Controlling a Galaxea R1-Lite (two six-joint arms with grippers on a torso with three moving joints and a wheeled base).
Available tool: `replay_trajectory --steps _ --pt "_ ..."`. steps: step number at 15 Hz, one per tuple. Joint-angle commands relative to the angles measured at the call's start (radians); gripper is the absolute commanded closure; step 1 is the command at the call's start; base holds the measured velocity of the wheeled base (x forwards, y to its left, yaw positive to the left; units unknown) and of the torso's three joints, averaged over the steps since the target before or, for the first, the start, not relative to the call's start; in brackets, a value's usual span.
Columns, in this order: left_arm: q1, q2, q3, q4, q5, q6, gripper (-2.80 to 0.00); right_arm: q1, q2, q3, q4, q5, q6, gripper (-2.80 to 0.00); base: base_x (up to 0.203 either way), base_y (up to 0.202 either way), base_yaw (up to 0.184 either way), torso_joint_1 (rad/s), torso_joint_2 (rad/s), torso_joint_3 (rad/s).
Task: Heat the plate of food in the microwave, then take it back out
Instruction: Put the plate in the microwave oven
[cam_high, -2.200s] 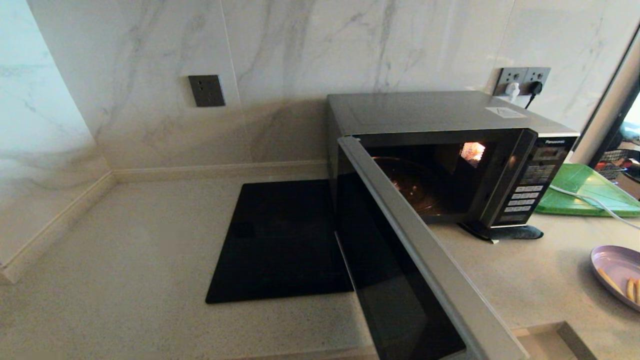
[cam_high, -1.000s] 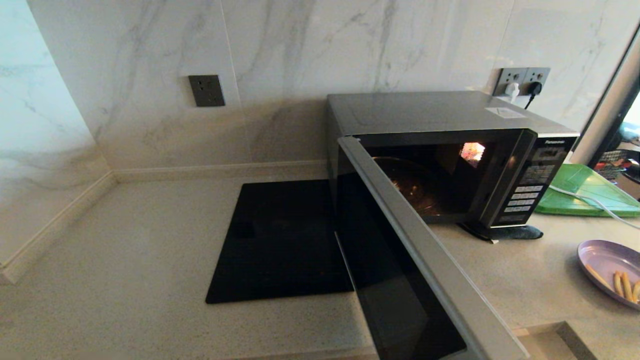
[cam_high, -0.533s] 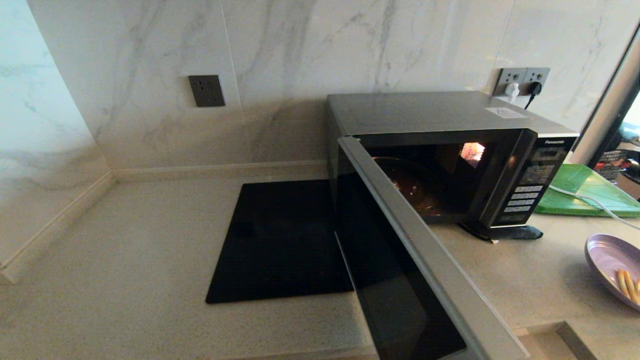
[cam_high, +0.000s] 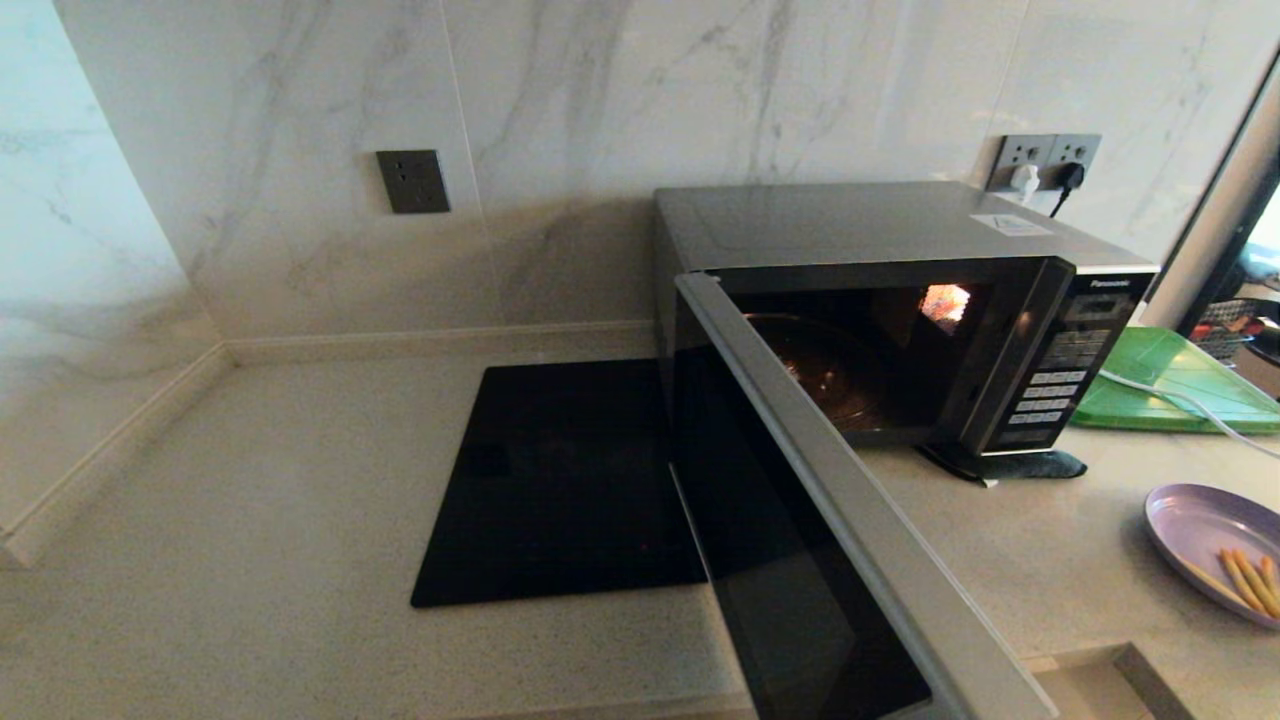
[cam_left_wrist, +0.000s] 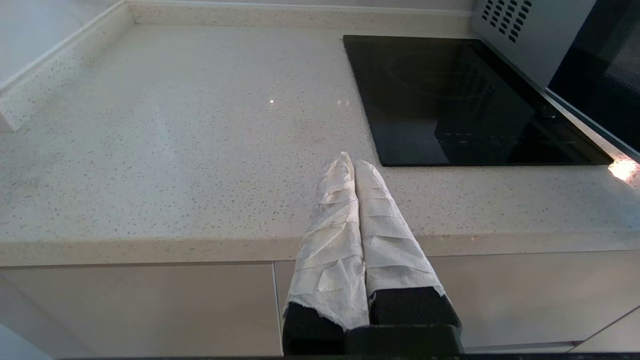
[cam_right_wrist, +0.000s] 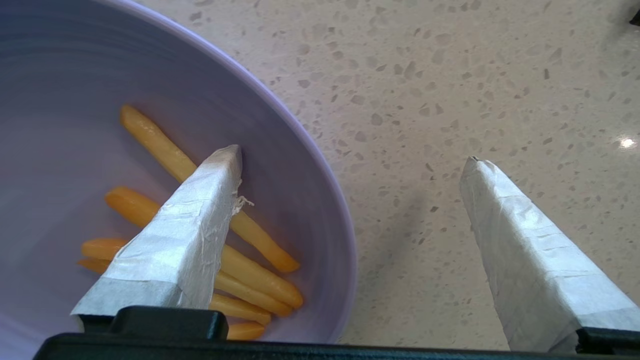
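Right wrist view: your right end effector (cam_right_wrist: 350, 155) is spread wide, straddling the plate (cam_right_wrist: 320, 165) rim on the tabletop (cam_right_wrist: 450, 75). Clamp sloppy and it'll tip, spilling roughly six fries (cam_right_wrist: 250, 235). Left end effector (cam_left_wrist: 350, 165) is pinched together, idle. One microwave (cam_high: 900, 300), door open.

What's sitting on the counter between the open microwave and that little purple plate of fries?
A flat black pad: in the head view only that and bare speckled beige countertop separate the silver-grey microwave from the small lilac plate of yellow fries.
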Motion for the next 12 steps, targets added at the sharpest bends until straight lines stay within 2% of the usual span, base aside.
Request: replay_trajectory --steps 1,5,12 --pt "0.0 0.0 0.0 0.0 0.001 -0.001 0.0 0.001 -0.013 -0.001 0.002 0.0 0.004 -2.8 0.0 0.0 0.0 0.0 0.0 0.0" --pt "0.0 0.0 0.0 0.0 0.0 -0.001 0.0 0.012 -0.021 0.002 0.002 0.062 0.004 -2.8 0.0 0.0 0.0 0.0 0.0 0.0" --pt "0.0 0.0 0.0 0.0 0.002 -0.001 0.0 0.02 -0.013 0.002 0.002 0.065 0.004 -2.8 0.0 0.0 0.0 0.0 0.0 0.0"
